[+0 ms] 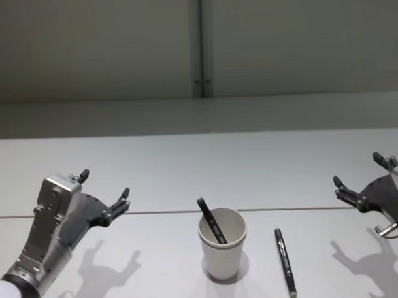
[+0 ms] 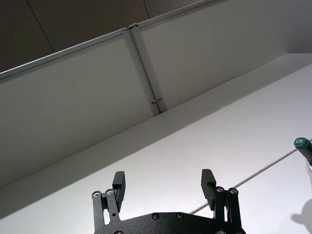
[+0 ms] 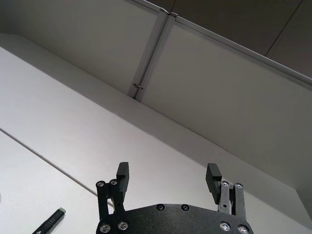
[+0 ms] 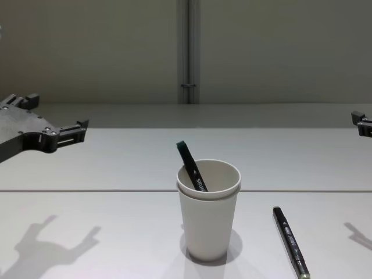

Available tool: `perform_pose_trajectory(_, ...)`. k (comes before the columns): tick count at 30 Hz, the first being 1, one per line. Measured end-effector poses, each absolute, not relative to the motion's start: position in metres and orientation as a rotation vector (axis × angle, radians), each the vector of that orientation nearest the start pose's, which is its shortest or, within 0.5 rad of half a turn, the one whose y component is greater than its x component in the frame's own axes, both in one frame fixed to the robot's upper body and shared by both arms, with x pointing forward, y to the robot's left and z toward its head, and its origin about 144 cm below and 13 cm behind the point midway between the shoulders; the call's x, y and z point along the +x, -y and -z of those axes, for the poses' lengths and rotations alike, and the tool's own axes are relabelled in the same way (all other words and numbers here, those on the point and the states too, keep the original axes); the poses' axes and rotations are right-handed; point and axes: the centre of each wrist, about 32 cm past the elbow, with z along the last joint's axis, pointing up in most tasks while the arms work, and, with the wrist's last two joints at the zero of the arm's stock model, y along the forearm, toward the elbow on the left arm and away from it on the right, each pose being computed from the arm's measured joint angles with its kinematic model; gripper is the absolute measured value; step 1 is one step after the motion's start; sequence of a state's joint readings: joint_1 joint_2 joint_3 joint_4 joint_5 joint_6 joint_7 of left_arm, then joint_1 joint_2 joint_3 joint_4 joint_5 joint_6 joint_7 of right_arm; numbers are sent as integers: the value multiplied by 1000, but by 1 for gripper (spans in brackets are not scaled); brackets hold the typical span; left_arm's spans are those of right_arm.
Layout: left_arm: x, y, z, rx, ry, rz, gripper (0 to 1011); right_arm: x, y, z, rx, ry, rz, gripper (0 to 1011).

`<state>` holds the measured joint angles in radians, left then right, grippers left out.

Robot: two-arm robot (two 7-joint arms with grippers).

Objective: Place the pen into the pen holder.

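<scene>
Left gripper (image 1: 105, 185) (image 4: 57, 113) (image 2: 163, 179): far left, held above the table (image 1: 154, 170), well apart from everything on it. Fingers spread wide, nothing between them. Arm cut off at the head view's lower-left corner.

Centre, near front edge: cup (image 1: 222, 259) (image 4: 209, 226), upright, off-white, doubled rim. One dark pen, the standing pen (image 1: 211, 220) (image 4: 192, 167), is in it, leaning left against the rim. Its green-capped top clears the rim; its lower end is hidden inside. White print on the barrel, not legible.

Left wrist view: a green cap (image 2: 302, 143) pokes in at the frame edge, probably the standing pen's top; the rest is cut off.

Just right of the cup, not touching it: loose pen (image 1: 285, 262) (image 4: 290, 241), flat on the table, lying roughly front to back. Its near end runs down to the chest view's lower edge.

Right gripper (image 1: 357, 171) (image 3: 168, 171): far right, above the table, fingers apart and empty. Head view cuts off its body. Chest view catches one fingertip (image 4: 356, 116).
</scene>
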<state>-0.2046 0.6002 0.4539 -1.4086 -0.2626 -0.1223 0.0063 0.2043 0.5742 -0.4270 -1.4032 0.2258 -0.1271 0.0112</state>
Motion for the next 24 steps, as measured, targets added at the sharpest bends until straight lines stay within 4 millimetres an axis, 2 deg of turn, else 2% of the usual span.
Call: perform_pose_trajectory(24,489,-310,-1140,304,285,-1248,1002,492,308,-1141,-289,291,1217,1001)
